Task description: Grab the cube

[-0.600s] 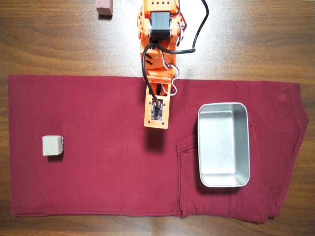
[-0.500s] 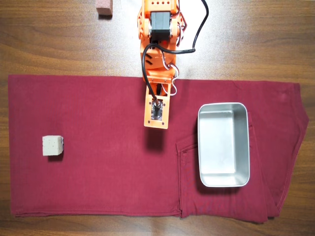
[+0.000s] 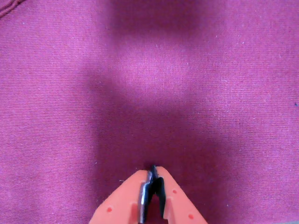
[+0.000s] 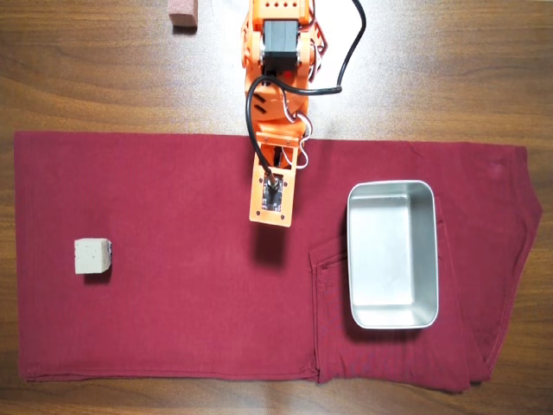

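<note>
The cube (image 4: pixel 92 256) is a small pale beige, speckled block on the dark red cloth (image 4: pixel 173 303), far left in the overhead view; it is out of the wrist view. My orange arm (image 4: pixel 273 186) reaches down from the top middle, well to the right of the cube. In the wrist view my gripper (image 3: pixel 153 171) is at the bottom edge with its orange jaws pressed together, holding nothing, above bare cloth (image 3: pixel 149 74). In the overhead view the wrist covers the fingertips.
A rectangular metal tray (image 4: pixel 353 259) lies on the cloth to the right of the arm. A reddish-brown block (image 4: pixel 183 13) sits on the wooden table (image 4: pixel 104 78) at the top edge. The cloth has folds near its right side.
</note>
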You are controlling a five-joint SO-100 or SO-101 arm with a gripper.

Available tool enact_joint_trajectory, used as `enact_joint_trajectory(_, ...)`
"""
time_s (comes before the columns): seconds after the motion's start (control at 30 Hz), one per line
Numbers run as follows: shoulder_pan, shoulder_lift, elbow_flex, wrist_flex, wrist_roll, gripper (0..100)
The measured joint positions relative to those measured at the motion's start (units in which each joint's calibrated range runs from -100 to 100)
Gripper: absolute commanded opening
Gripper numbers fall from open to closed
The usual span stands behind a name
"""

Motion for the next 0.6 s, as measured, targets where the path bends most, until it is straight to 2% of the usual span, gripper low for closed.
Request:
enact_joint_trajectory(0.43, 0.00, 0.00, 0.00, 0.00, 0.00, 0)
enact_joint_trajectory(0.6, 2.19, 2.78, 0.18, -2.91, 1.90, 6)
